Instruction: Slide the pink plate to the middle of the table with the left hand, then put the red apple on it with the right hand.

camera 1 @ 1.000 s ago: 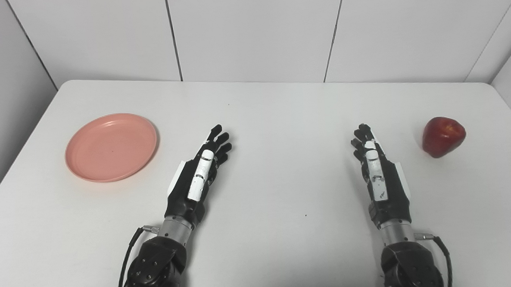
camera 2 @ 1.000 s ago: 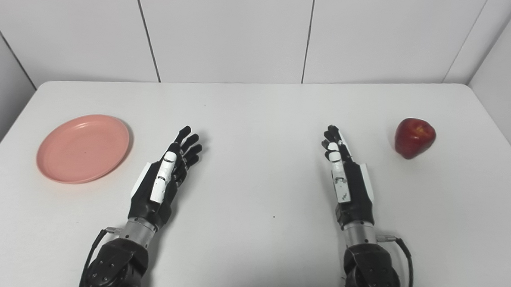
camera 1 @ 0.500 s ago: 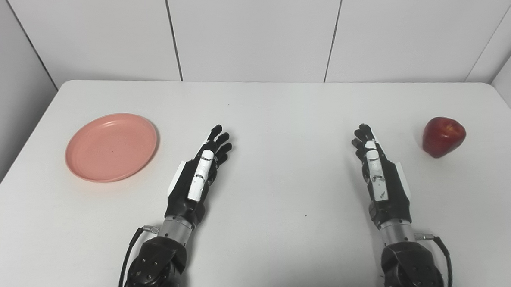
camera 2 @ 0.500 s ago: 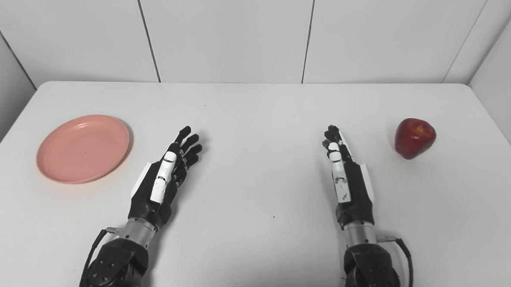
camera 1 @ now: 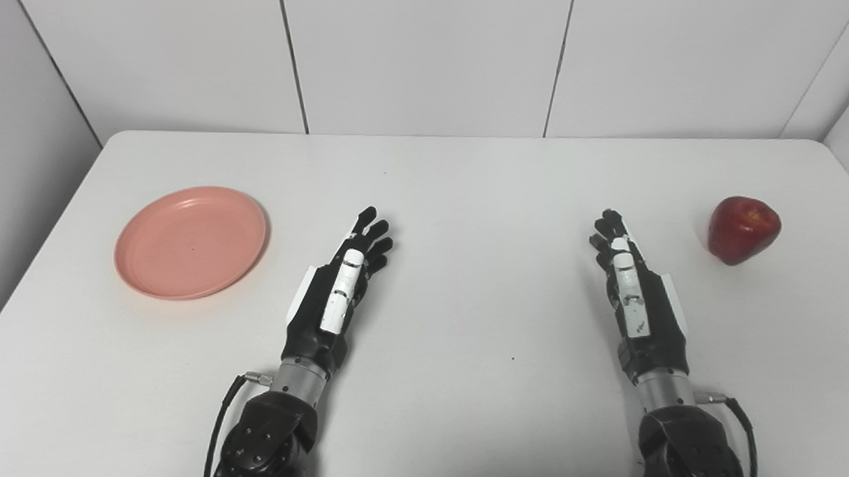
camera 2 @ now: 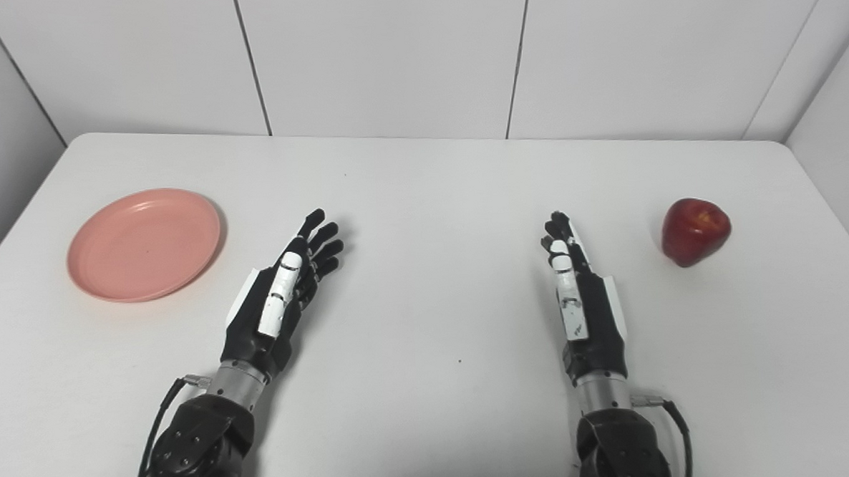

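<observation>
Pink plate (camera 1: 190, 242): shallow, likely light plastic; press its rim to slide across the table (camera 1: 465, 194).
Red apple (camera 1: 744, 229): firm, smooth; cup its sides.
Left robot hand (camera 1: 337, 289), right robot hand (camera 1: 634, 287): fingers extended, empty.

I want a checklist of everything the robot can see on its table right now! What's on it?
Surface: white table, bare in the middle, with a few tiny dark specks.
Job's things: pink plate lies flat on the left side, nothing on it; red apple sits on the right side, not on the plate.
Clutter: nothing seen.
Hands: left hand is open, fingers stretched forward, beside the plate but apart from it; right hand is open, apart from the apple.
Cables: a black cable runs by the left wrist, another by the right wrist.
Surroundings: white panelled walls behind and at both sides.
</observation>
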Robot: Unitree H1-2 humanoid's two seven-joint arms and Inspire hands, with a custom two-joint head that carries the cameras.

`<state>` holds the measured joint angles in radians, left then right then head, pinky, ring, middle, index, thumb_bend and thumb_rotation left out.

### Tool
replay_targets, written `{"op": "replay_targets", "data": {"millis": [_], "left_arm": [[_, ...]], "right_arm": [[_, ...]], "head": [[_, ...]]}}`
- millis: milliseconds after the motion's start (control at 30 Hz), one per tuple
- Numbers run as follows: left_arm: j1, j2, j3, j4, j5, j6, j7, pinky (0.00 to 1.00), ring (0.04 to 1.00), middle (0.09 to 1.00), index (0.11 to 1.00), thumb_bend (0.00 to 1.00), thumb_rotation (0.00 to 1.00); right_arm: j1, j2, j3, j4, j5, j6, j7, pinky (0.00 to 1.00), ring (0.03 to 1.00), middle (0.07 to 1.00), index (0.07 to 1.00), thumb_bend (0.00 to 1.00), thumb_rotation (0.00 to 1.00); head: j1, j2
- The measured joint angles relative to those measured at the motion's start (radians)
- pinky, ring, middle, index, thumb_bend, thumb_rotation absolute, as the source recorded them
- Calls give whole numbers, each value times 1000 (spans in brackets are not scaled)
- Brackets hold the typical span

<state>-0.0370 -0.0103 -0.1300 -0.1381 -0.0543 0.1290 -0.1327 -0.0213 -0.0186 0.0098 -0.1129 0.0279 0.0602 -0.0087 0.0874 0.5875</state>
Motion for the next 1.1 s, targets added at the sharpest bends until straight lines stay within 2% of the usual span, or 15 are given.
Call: {"op": "replay_targets", "data": {"millis": [33, 133, 333, 467, 667, 1100], "left_arm": [[0, -3, -3, 9, 2, -3, 1, 950, 933, 950, 941, 496, 1000], [1, -15, -13, 28, 21, -12, 8, 944, 932, 951, 940, 486, 1000], [1, -49, -23, 55, 42, -32, 28, 940, 938, 956, 948, 490, 1000], [1, -65, -34, 79, 67, -39, 42, 924, 935, 954, 946, 456, 1000], [0, -76, -48, 95, 101, -69, 57, 914, 938, 957, 949, 431, 1000], [0, -77, -51, 96, 120, -69, 75, 909, 928, 948, 939, 436, 1000]], "right_arm": [[0, -4, -1, 2, 3, -1, 2, 992, 949, 950, 952, 221, 1000], [0, -24, -5, 25, 24, -33, 26, 991, 957, 961, 963, 203, 1000], [0, -47, -18, 47, 61, -71, 49, 999, 971, 974, 979, 160, 1000], [-2, -52, -22, 50, 83, -83, 73, 1000, 984, 985, 993, 140, 1000], [-2, -51, -29, 49, 112, -83, 77, 1000, 1000, 989, 999, 111, 1000], [3, -51, -27, 4, 109, -53, 76, 1000, 1000, 999, 1000, 60, 1000]], "head": [[35, -20], [63, -37], [184, -100], [213, -120], [232, -130], [250, -124]]}}
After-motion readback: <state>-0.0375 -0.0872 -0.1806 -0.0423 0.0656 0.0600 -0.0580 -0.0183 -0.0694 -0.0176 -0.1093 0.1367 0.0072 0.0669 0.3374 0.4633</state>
